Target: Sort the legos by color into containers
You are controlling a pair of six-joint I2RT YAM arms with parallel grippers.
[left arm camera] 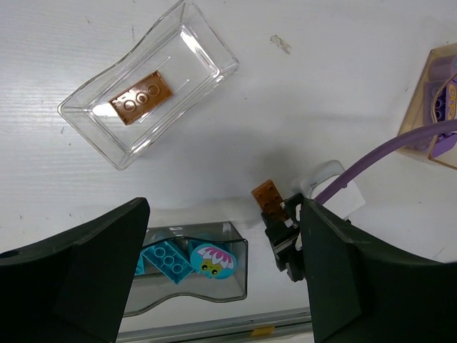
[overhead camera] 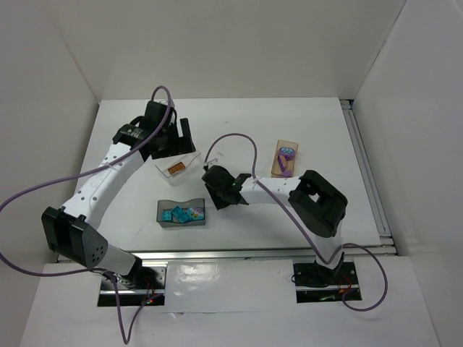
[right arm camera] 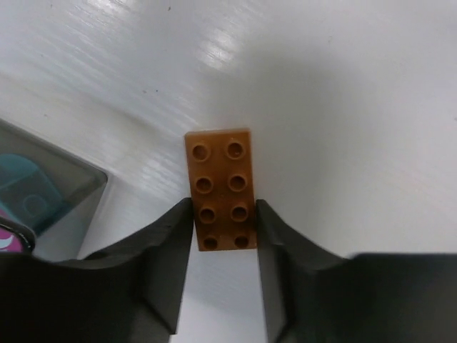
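Note:
My right gripper (right arm camera: pixel 223 214) is shut on an orange brick (right arm camera: pixel 220 187), gripping its two long sides, low over the white table just right of the dark-grey tray (overhead camera: pixel 181 214). That brick also shows in the left wrist view (left arm camera: pixel 270 198). The grey tray (left arm camera: pixel 239 282) holds teal bricks (left arm camera: pixel 166 259) and a rounded teal piece with a flower print (left arm camera: pixel 213 261). The clear tray (left arm camera: pixel 78 118) holds one orange brick (left arm camera: pixel 141 97). The wooden tray (overhead camera: pixel 286 160) holds purple pieces (overhead camera: pixel 287 153). My left gripper (left arm camera: pixel 225 207) is open and empty, high above the table beside the clear tray (overhead camera: pixel 177 166).
The right arm's purple cable (left arm camera: pixel 400 153) crosses between the grey tray and the wooden tray (left arm camera: pixel 421 121). A metal rail (overhead camera: pixel 253 253) runs along the near table edge. White walls enclose the table on three sides.

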